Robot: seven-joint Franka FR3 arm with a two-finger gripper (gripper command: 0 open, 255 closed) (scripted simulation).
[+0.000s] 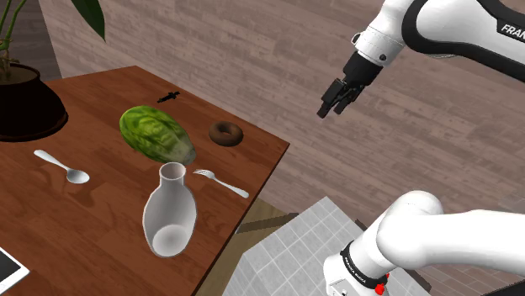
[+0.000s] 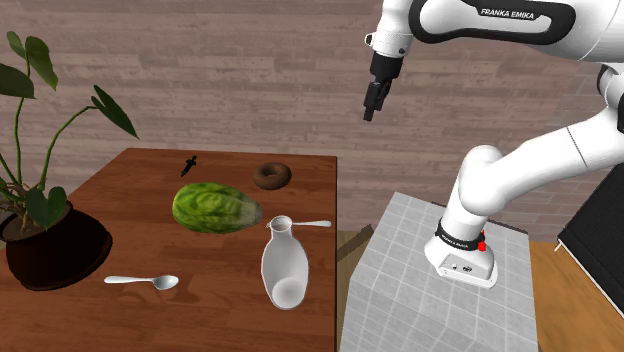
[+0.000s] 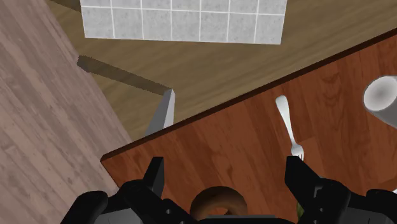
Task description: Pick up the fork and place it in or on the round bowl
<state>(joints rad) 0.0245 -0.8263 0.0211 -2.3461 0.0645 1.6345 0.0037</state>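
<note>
A silver fork (image 1: 223,182) lies on the brown wooden table (image 1: 101,227) near the edge that faces the stand, next to a white vase (image 1: 168,214). In the second exterior view the fork (image 2: 310,224) sits just right of the vase's neck (image 2: 281,228). My black gripper (image 1: 330,105) hangs high in the air, off the table's edge, over the floor. Its fingers stand apart and hold nothing. In the wrist view the gripper (image 3: 226,175) looks down on the table corner, with the fork (image 3: 289,124) beyond one finger and a brown donut (image 3: 219,200) between the fingers, far below.
A green lettuce (image 1: 156,133), the donut (image 1: 225,133), a spoon (image 1: 63,166) and a small black object (image 1: 168,97) lie on the table. A dark round pot (image 1: 25,101) with a plant stands at the shoulder view's far left. The tiled stand (image 2: 420,280) is beside the table.
</note>
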